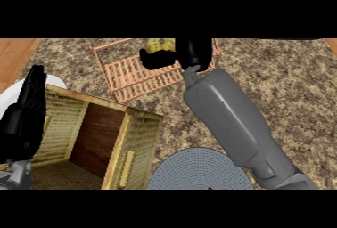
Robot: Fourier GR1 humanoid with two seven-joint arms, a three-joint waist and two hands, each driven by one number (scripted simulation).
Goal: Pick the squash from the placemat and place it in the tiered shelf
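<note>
A yellow squash shows at the top of the head view, over the orange slatted tiered shelf. My right hand is curled round it from the right and hides most of it. The right forearm stretches up from the lower right. A round grey-blue placemat lies at the bottom centre with a small brown object at its bottom edge. At the left edge my left hand rests with straight fingers pointing up.
An open wooden box with woven sides stands at the lower left, between the left hand and the placemat. A white round object peeks out behind it. The counter is speckled stone; a wooden floor strip lies at the upper left.
</note>
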